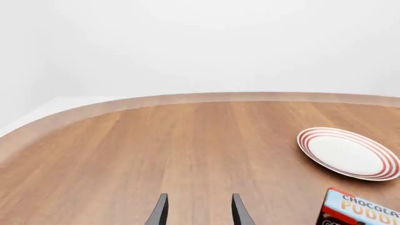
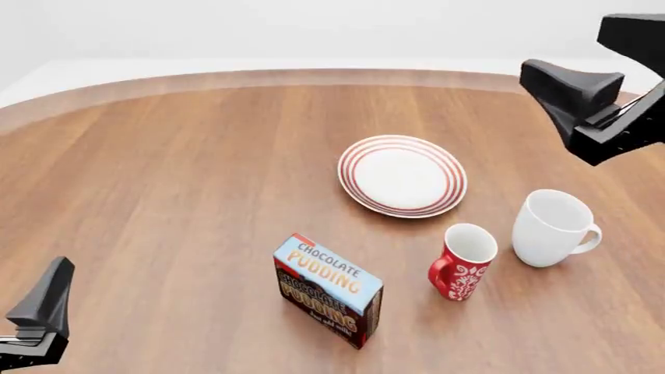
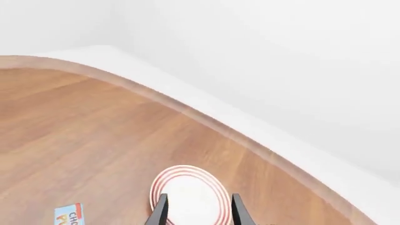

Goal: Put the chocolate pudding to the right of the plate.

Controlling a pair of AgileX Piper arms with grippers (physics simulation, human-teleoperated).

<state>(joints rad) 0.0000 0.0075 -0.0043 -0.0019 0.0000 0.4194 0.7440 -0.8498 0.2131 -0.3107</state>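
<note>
The chocolate pudding (image 2: 328, 290) is a carton with a light blue top and dark brown front, standing on the table in front of the plate and a little to its left. The white plate with red rings (image 2: 402, 175) lies mid-table. My left gripper (image 1: 200, 213) is open and empty, low at the near left; the pudding (image 1: 362, 211) and the plate (image 1: 349, 153) show in its view. My right gripper (image 3: 198, 213) is open and empty, held high at the far right, looking down on the plate (image 3: 190, 187) and a corner of the pudding (image 3: 69, 215).
A red patterned mug (image 2: 462, 261) stands just front-right of the plate, and a white mug (image 2: 554, 227) stands right of it. The wooden table (image 2: 156, 171) has a curved far edge. The left arm (image 2: 36, 319) and the right arm (image 2: 597, 101) show at the corners.
</note>
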